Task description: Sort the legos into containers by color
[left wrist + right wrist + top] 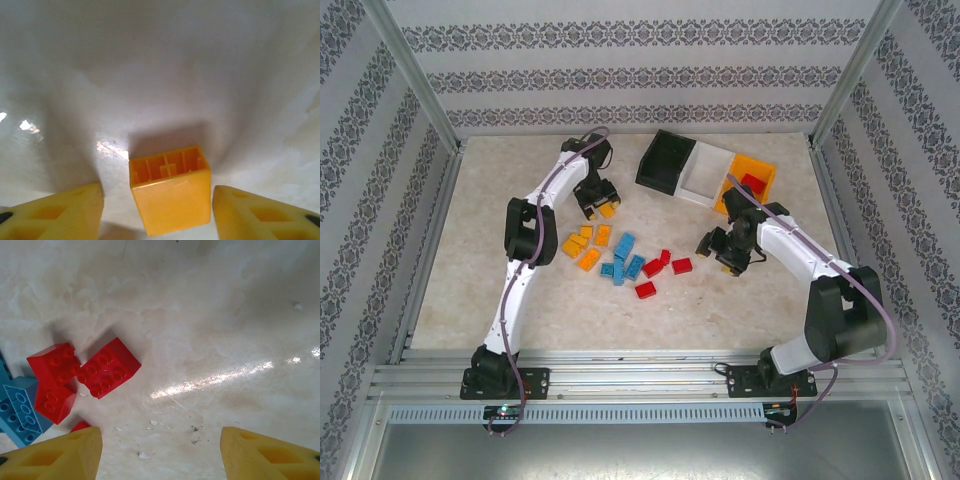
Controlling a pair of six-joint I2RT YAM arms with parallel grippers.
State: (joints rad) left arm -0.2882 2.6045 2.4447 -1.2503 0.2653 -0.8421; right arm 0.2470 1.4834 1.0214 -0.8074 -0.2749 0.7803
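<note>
An orange-yellow lego (170, 192) lies on its side on the table, hollow underside facing the camera, between the yellow fingers (55, 212) of my left gripper (159, 220). The jaws stand open with a gap on each side of the brick. From above, this left gripper (600, 207) is at the back left, near that orange lego (609, 210). My right gripper (160, 455) is open over bare table, with four red legos (107, 367) and some blue legos (20, 410) to its left. The black bin (665, 160), white bin (706, 174) and orange bin (761, 166) stand in a row at the back.
Mid-table lie clusters of orange legos (584, 246), blue legos (623, 260) and red legos (665, 268). A red lego (752, 183) lies in the orange bin. The right gripper (710, 243) hovers just right of the red group. Patterned walls enclose the table.
</note>
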